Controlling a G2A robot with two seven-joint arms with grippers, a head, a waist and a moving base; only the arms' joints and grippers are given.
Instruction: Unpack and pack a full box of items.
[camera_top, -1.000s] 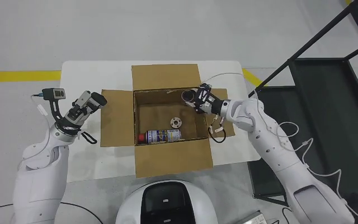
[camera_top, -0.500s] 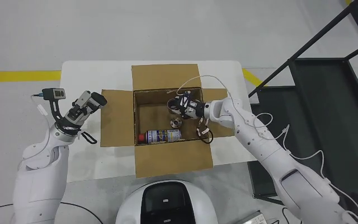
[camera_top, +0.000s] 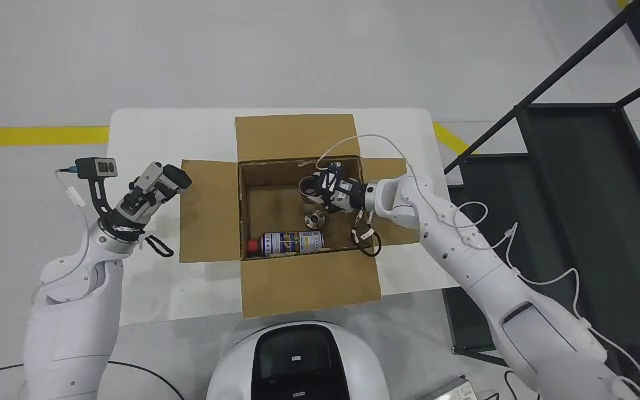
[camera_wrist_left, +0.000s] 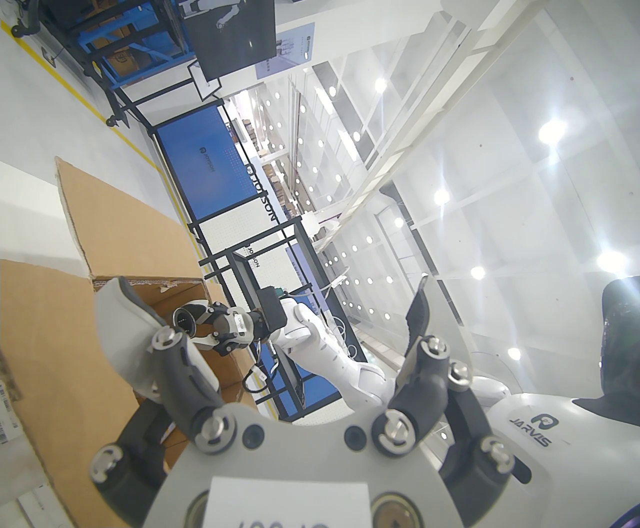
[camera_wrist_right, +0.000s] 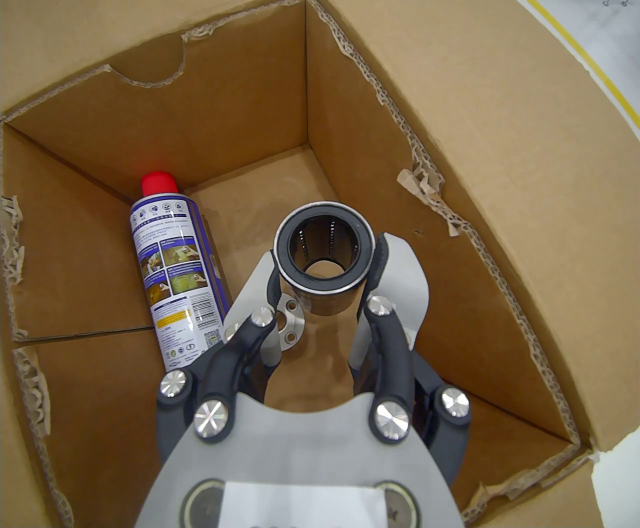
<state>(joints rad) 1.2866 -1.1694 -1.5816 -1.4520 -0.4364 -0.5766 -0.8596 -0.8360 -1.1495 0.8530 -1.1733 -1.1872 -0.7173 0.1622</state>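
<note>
Now | my right claw (camera_wrist_right: 324, 280) clenches on a metal bearing (camera_wrist_right: 324, 235), held inside the box (camera_wrist_right: 240, 100) | spray can (camera_wrist_right: 175, 270) lies flat on the box floor, small flange (camera_wrist_right: 291, 325) beside it | my left claw (camera_top: 170, 178) stands released, fingers wide apart, outside the box, just off its side flap

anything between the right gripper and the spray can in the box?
A small metal flange on the box floor, seen in the top view between the spray can and the right gripper, which holds a metal sleeve.

Bearing sleeve (camera_wrist_right: 324, 252) in tool (camera_wrist_right: 325, 270)
</note>
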